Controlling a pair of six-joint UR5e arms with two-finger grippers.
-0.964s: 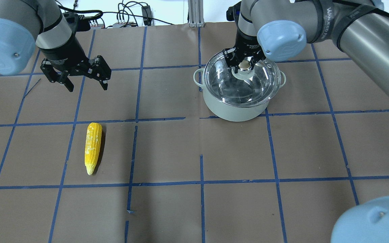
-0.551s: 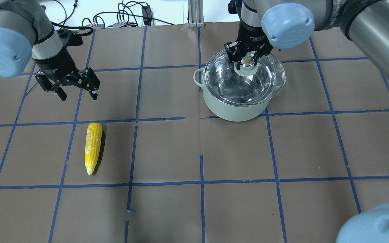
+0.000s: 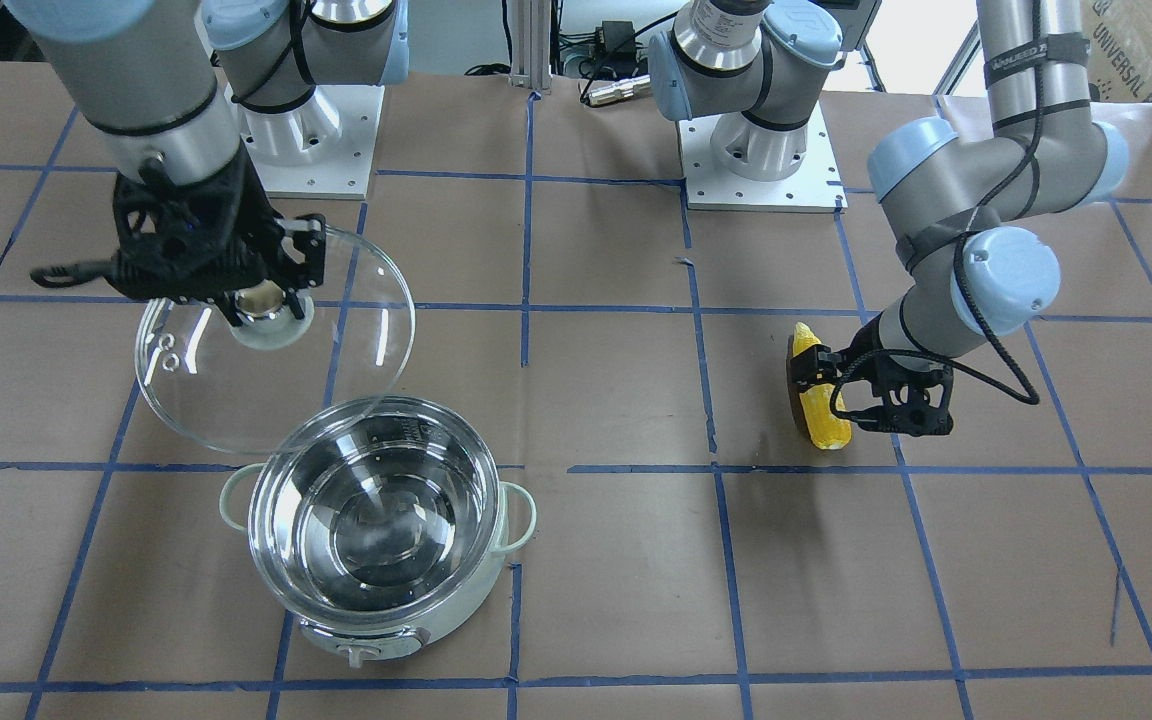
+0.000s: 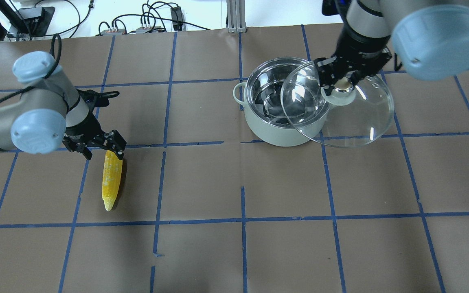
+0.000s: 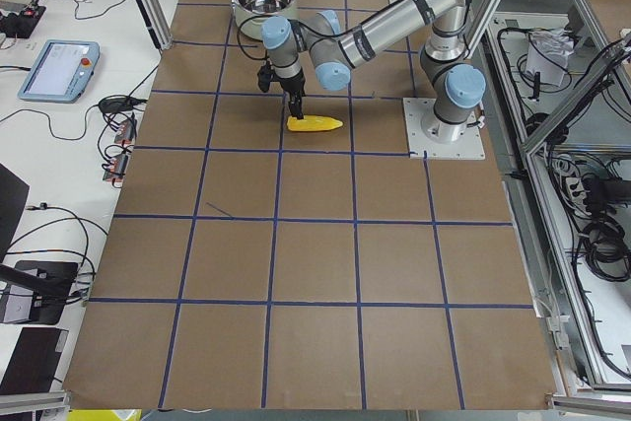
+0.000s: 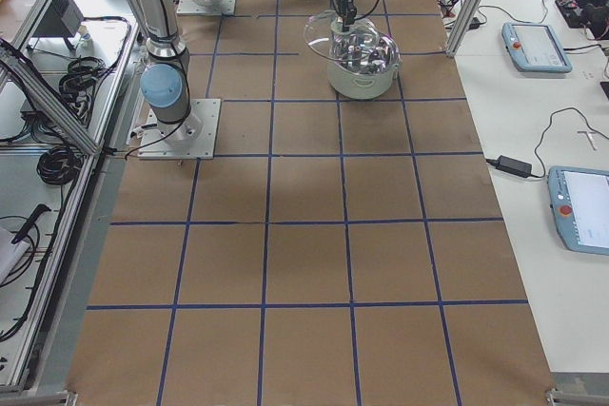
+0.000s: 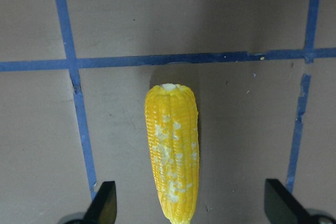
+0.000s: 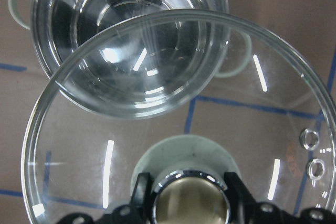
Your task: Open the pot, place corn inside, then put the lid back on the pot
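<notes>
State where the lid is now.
In the overhead view the lid hangs right of centre, held by its knob in the right gripper, overlapping the pot at its right rim.

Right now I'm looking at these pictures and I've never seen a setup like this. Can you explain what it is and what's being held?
These are two robot arms fixed to a table, each ending in a two-finger gripper. Two pictures look down on the table, one from behind the robot and one facing it. Two look along the table from its ends. Two come from cameras on the wrists. The right gripper is shut on the knob of a clear lid and holds it in the air, off the pot, which stands open. The left gripper is open, still well above a yellow corn cob lying on the table.
</notes>
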